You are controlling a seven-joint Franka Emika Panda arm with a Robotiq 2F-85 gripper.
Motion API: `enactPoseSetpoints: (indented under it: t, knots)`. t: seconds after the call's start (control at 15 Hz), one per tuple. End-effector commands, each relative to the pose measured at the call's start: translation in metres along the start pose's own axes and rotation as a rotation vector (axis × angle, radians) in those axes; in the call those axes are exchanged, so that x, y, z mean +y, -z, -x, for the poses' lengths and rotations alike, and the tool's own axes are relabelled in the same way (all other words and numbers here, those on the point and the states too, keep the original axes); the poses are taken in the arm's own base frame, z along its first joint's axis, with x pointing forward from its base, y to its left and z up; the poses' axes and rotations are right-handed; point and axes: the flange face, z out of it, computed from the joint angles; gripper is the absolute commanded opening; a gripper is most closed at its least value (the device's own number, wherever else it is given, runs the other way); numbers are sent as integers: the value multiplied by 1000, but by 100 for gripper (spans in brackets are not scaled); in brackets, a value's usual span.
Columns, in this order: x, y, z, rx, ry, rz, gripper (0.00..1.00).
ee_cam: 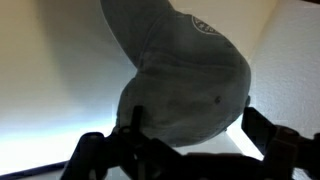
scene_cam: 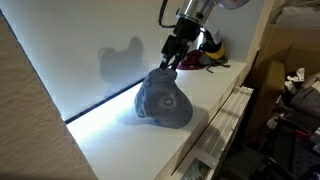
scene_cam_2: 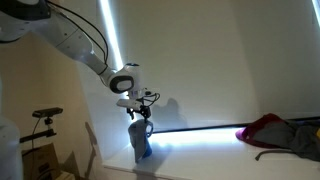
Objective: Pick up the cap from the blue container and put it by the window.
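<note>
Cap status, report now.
Claw open, poised at top of cap. Cap ungripped, close to window. Red-yellow clutter behind claw, not in the way.

A soft grey-blue fabric baseball cap (scene_cam: 165, 98) (scene_cam_2: 139, 130) (ee_cam: 185, 85) stands domed and tall, a small pale round logo on its front in the wrist view. It covers the top of a slim blue cylindrical can (scene_cam_2: 143, 152), which shows only as a short blue stretch below it. Both stand just in front of the large bright white translucent window (scene_cam: 90, 60) (scene_cam_2: 220, 60), near its glowing bottom strip.
</note>
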Motion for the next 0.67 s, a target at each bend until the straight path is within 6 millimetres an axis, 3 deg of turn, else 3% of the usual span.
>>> enactPoseSetpoints:
  t: [0.0, 0.2, 0.47, 0.6]
  knots:
    - [-1, 1, -1, 1, -3, 1, 100]
    - [-1, 3, -1, 5, -4, 1, 100]
    - [10, 7, -2, 97, -35, 163, 100]
    - [6, 9, -7, 79, -30, 135, 100]
